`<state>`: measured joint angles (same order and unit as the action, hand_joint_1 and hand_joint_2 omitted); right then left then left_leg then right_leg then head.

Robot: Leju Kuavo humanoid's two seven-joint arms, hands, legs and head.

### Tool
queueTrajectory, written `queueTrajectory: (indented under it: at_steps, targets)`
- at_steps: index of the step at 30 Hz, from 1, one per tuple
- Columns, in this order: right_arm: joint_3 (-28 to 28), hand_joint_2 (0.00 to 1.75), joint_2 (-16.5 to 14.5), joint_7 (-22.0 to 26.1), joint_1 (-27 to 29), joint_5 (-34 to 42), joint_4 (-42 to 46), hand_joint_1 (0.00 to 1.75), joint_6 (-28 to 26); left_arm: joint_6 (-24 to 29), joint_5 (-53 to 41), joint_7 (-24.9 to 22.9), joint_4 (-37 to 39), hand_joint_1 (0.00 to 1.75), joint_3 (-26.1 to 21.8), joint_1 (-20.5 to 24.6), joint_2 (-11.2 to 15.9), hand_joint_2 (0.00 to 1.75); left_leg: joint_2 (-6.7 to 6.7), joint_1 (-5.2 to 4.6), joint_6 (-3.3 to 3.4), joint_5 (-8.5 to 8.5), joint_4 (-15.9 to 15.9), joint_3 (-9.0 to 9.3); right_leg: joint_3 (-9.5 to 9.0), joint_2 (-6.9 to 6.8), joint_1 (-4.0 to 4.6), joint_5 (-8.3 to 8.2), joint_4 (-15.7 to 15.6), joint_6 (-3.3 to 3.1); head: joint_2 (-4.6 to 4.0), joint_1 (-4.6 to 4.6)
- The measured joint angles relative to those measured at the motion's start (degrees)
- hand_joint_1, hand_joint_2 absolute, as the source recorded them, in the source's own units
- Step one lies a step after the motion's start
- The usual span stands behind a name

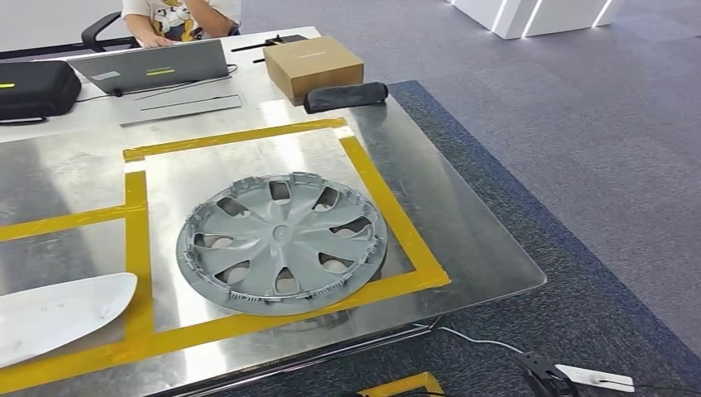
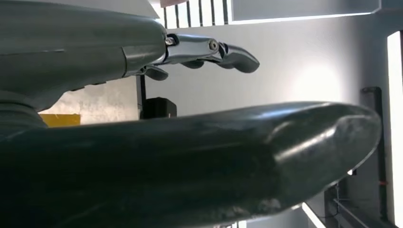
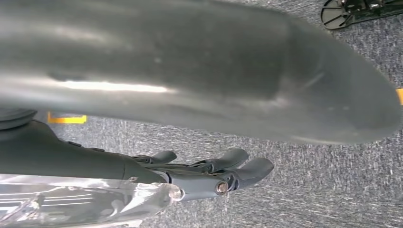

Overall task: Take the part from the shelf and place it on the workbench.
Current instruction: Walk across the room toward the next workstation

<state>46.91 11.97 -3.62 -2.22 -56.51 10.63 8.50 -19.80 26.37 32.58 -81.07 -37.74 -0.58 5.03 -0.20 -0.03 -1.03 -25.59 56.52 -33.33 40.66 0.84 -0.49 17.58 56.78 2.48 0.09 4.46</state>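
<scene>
Grey hubcap [image 1: 282,243] flat on bench [image 1: 463,240] near front edge, inside yellow tape square [image 1: 388,207], multi-spoke, notched rim. White panel [image 1: 58,310] beside it; box [image 1: 312,66], laptop [image 1: 153,66] behind. Left hand [image 2: 199,54], right hand [image 3: 209,173] empty, fingers extended.

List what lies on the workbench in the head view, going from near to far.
White part → grey wheel cover → rolled dark umbrella → brown box → a person's hand at the far edge.
</scene>
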Motion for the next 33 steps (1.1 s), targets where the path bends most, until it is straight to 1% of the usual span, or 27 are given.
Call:
queueTrajectory:
  at_steps: [2, 4, 8, 11, 13, 16, 18, 20, 21, 23, 25, 26, 27, 29, 33]
  targets:
    - [0.28, 0.0, -0.11, -0.27, -0.06, 0.05, 0.01, 0.0, -0.22, 2.87, 1.0, 0.62, 0.08, 0.0, -2.21, 0.51, -0.28, 0.0, 0.01, 0.01, -0.03, -0.02, 0.0, 0.0, -0.01, 0.03, -0.01, -0.02, 0.0, -0.02, 0.0, 0.0]
    - [0.68, 0.0, -0.25, -0.84, 0.02, 0.18, 0.02, 0.0, -0.45, 5.9, 2.67, 1.53, 0.16, 0.0, -6.02, 0.98, -0.22, 0.0, 0.04, 0.03, -0.08, -0.07, 0.0, 0.02, 0.0, 0.1, -0.01, -0.02, 0.01, -0.04, 0.0, -0.01]
    - [1.81, 0.0, -0.54, -1.88, 0.36, 0.4, 0.02, 0.0, -0.57, 8.79, 4.45, 4.28, 1.53, 0.0, -16.18, 1.05, 1.35, 0.0, 0.07, 0.08, -0.13, -0.12, 0.0, 0.03, 0.02, 0.14, 0.04, 0.08, 0.02, -0.09, 0.0, -0.01]
    - [2.6, 0.0, -0.79, -2.03, 0.54, 0.43, 0.02, 0.0, -0.57, 11.53, 2.73, 6.96, 2.77, 0.0, -24.22, 1.14, 1.99, 0.0, 0.06, 0.13, -0.14, -0.15, 0.0, 0.04, 0.03, 0.11, 0.13, 0.17, 0.02, -0.15, 0.0, -0.02]
    - [3.04, 0.0, -0.89, -1.9, 0.67, 0.41, 0.02, 0.0, -0.58, 12.94, -1.68, 7.36, 2.89, 0.0, -28.98, 1.75, 1.78, 0.0, 0.01, 0.14, -0.12, -0.15, 0.0, 0.03, -0.01, 0.02, 0.16, 0.34, 0.02, -0.23, 0.0, -0.01]
    - [3.71, 0.0, -1.01, -1.47, 0.7, 0.34, 0.04, 0.0, -0.74, 15.95, -13.52, 7.62, 1.4, 0.0, -35.96, 3.22, 0.47, 0.0, -0.07, 0.13, -0.09, -0.18, 0.0, 0.04, -0.07, -0.09, 0.15, 0.46, 0.02, -0.28, 0.0, -0.01]
    - [4.28, 0.0, -1.14, -1.25, 0.87, 0.25, 0.05, 0.0, -1.12, 19.42, -20.1, 7.73, -0.19, 0.0, -39.9, 3.82, -0.8, 0.0, -0.06, 0.11, -0.05, -0.22, 0.0, 0.06, -0.07, -0.07, 0.13, 0.43, 0.02, -0.27, 0.0, -0.01]
    - [4.93, 0.0, -1.33, -1.08, 1.16, 0.14, 0.09, 0.0, -1.59, 24.07, -24.67, 7.75, -1.57, 0.0, -42.62, 3.84, -2.16, 0.0, -0.06, 0.09, -0.01, -0.25, 0.0, 0.07, -0.07, -0.06, 0.12, 0.41, 0.02, -0.25, 0.0, -0.01]
    - [5.23, 0.0, -1.43, -1.02, 1.26, 0.11, 0.1, 0.0, -1.81, 26.83, -26.61, 7.75, -2.16, 0.0, -43.35, 3.5, -2.82, 0.0, -0.06, 0.09, 0.0, -0.26, 0.0, 0.07, -0.08, -0.07, 0.12, 0.4, 0.02, -0.24, 0.0, -0.01]
    - [5.95, 0.0, -1.67, -1.05, 1.34, 0.14, 0.11, 0.0, -2.28, 34.79, -31.43, 7.75, -2.99, 0.0, -43.22, 1.74, -3.98, 0.0, -0.05, 0.09, -0.02, -0.3, 0.0, 0.1, -0.08, -0.06, 0.12, 0.42, 0.02, -0.22, 0.0, -0.01]
    - [6.87, 0.0, -1.98, -1.27, 1.44, 0.27, 0.12, 0.0, -2.81, 44.84, -38.05, 7.75, -2.77, 0.0, -40.86, -1.33, -4.72, 0.0, -0.04, 0.09, -0.07, -0.36, 0.0, 0.15, -0.08, -0.01, 0.14, 0.46, 0.01, -0.17, 0.0, -0.01]
    - [7.37, 0.0, -2.16, -1.4, 1.53, 0.34, 0.13, 0.0, -3.04, 49.07, -41.46, 7.75, -2.11, 0.0, -39.07, -2.93, -4.92, 0.0, -0.05, 0.09, -0.08, -0.39, 0.0, 0.16, -0.08, -0.01, 0.14, 0.52, 0.01, -0.12, 0.0, -0.02]
    - [7.84, 0.0, -2.35, -1.52, 1.61, 0.38, 0.14, 0.0, -3.23, 52.04, -44.35, 7.75, -1.26, 0.0, -37.23, -4.38, -5.07, 0.0, -0.05, 0.09, -0.06, -0.4, 0.0, 0.15, -0.09, -0.03, 0.14, 0.59, 0.01, -0.09, 0.0, -0.01]
    - [8.69, 0.0, -2.71, -1.61, 1.64, 0.4, 0.16, 0.0, -3.46, 54.81, -47.88, 7.75, 0.62, 0.0, -33.86, -6.57, -5.36, 0.0, -0.06, 0.12, 0.07, -0.51, 0.0, 0.13, -0.1, -0.04, 0.14, 0.7, 0.02, -0.08, 0.0, -0.01]
    - [9.69, 0.0, -3.03, -1.73, 1.87, 0.41, 0.23, 0.0, -3.51, 55.54, -49.62, 7.75, 3.14, 0.0, -30.2, -8.86, -5.64, 0.0, -0.03, 0.14, 0.21, -0.62, 0.0, 0.17, -0.11, 0.03, 0.15, 0.67, 0.02, -0.15, 0.0, -0.01]
